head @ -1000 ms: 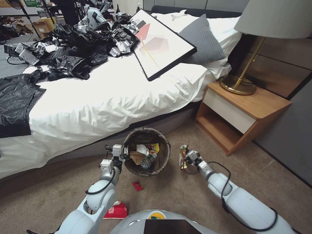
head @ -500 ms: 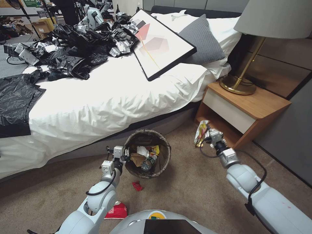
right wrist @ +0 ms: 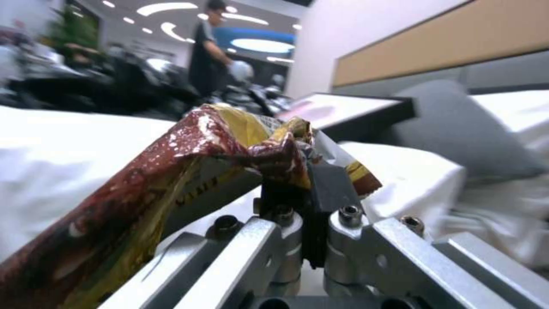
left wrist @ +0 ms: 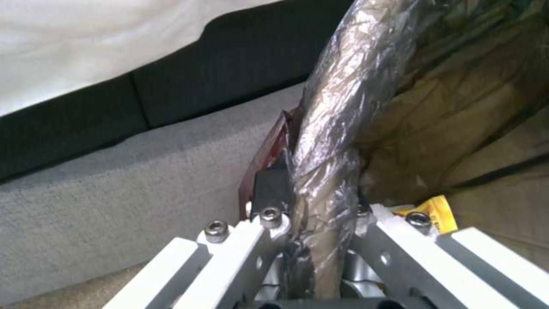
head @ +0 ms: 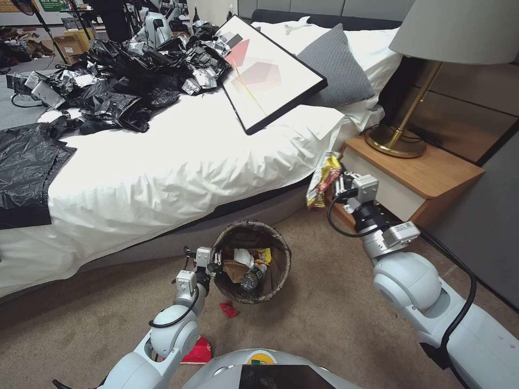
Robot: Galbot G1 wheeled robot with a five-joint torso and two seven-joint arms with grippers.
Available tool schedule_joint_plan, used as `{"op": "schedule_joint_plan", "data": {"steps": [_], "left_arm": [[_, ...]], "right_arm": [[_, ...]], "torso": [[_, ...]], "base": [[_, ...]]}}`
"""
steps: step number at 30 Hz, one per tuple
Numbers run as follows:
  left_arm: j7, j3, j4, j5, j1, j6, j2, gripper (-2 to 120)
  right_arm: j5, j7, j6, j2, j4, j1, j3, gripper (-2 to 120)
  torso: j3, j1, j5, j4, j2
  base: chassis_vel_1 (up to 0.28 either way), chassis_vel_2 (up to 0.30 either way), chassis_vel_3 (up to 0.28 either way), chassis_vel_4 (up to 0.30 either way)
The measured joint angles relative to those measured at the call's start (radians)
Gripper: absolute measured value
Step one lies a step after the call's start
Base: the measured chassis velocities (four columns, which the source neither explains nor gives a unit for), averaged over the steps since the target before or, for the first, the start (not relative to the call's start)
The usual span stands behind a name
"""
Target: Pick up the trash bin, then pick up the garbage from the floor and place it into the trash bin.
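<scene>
While the left gripper (head: 215, 261) clamps the trash bin (head: 252, 268) rim, right gripper (head: 338, 185) clenched on a snack wrapper (head: 323, 179), raised beside the bed (head: 178, 162).

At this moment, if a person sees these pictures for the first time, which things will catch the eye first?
First the right gripper, raised beside the nightstand, its fingers shut on a crumpled yellow-and-red snack wrapper that hangs above the floor. Next the trash bin below, held by the left gripper at its bag-lined rim, already holding litter. Behind, a heap of black plastic bags covers the white bed.
</scene>
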Motion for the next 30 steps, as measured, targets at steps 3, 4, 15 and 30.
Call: {"op": "schedule_joint_plan", "data": {"steps": [3, 4, 15, 30], "left_arm": [[0.001, 0.004, 0.001, 0.004, 0.0, 0.001, 0.001, 3], [0.001, 0.004, 0.001, 0.004, 0.0, 0.001, 0.001, 3], [0.001, 0.014, 0.003, 0.007, -0.012, 0.004, 0.0, 3], [0.003, 0.003, -0.001, 0.006, -0.011, 0.004, -0.002, 3]], "right_arm": [[0.017, -0.019, 0.003, -0.005, 0.015, 0.009, -0.037, 0], [0.017, -0.019, 0.003, -0.005, 0.015, 0.009, -0.037, 0], [0.046, -0.063, 0.008, -0.003, -0.009, 0.113, -0.311, 0], [-0.015, -0.071, 0.034, 0.069, -0.192, 0.193, -0.575, 0]], "torso": [[0.0, 0.0, -0.0001, -0.0002, 0.0], [0.0, 0.0, -0.0001, -0.0002, 0.0], [0.0, 0.0, -0.0001, -0.0001, 0.0], [0.0, 0.0, 0.0, -0.0001, 0.0]], "base": [[0.0, 0.0, 0.0, 0.0], [0.0, 0.0, 0.0, 0.0], [0.0, 0.0, 0.0, 0.0], [0.0, 0.0, 0.0, 0.0]]}}
